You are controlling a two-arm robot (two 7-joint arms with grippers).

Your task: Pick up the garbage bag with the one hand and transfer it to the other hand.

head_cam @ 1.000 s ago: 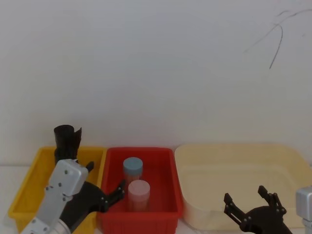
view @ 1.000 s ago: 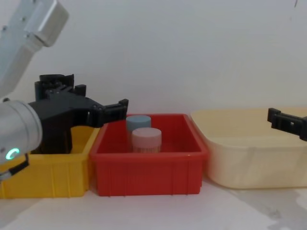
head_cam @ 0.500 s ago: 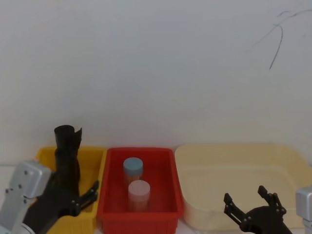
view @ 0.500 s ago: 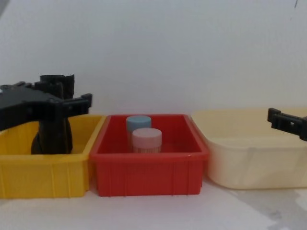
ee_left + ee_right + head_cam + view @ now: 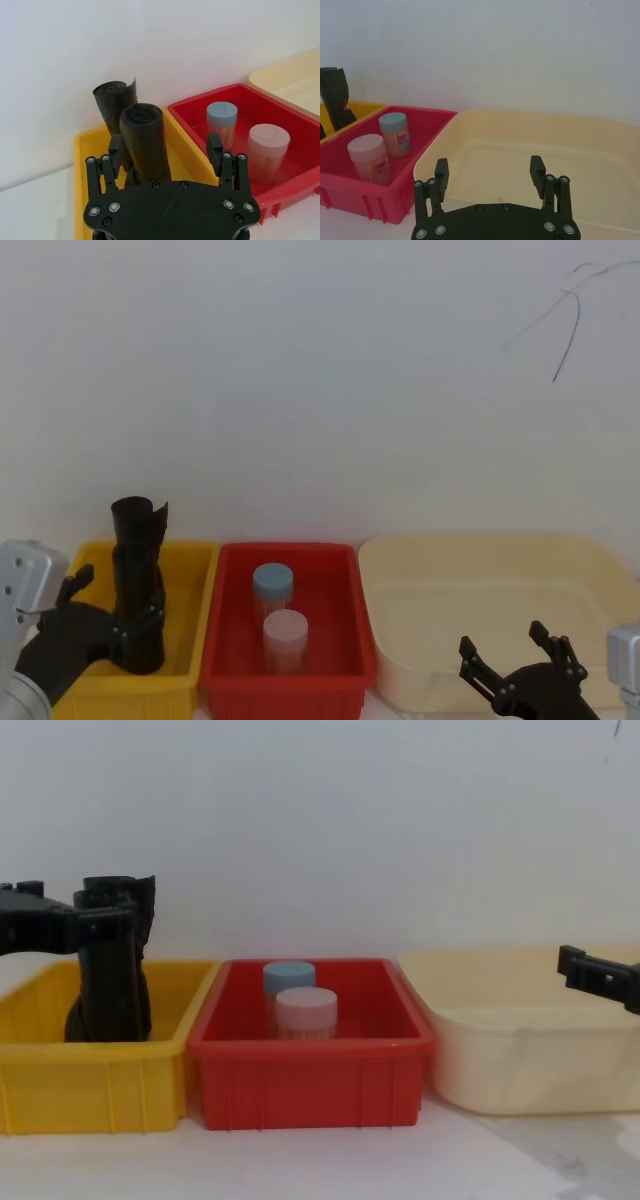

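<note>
The garbage bag (image 5: 145, 145), a thick matte black roll, stands in the yellow bin (image 5: 90, 145), leaning a little. In the left wrist view it sits just beyond and between the spread fingers of my left gripper (image 5: 165, 150), which is open and not touching it. In the head view the left gripper (image 5: 108, 608) hovers at the yellow bin's (image 5: 190, 580) near left side, beside the black rolls. My right gripper (image 5: 503, 640) hangs open and holding nothing at the near edge of the cream tub (image 5: 500, 580).
A taller black roll with a ragged flared top (image 5: 111, 97) stands behind the garbage bag. The red bin (image 5: 285, 685) in the middle holds a blue-lidded jar (image 5: 272, 585) and a pink-lidded jar (image 5: 285, 635). A white wall runs close behind the bins.
My left arm has swung left from over the red bin's edge to the yellow bin, and its open gripper now faces the black rolls. The right gripper has not moved.
</note>
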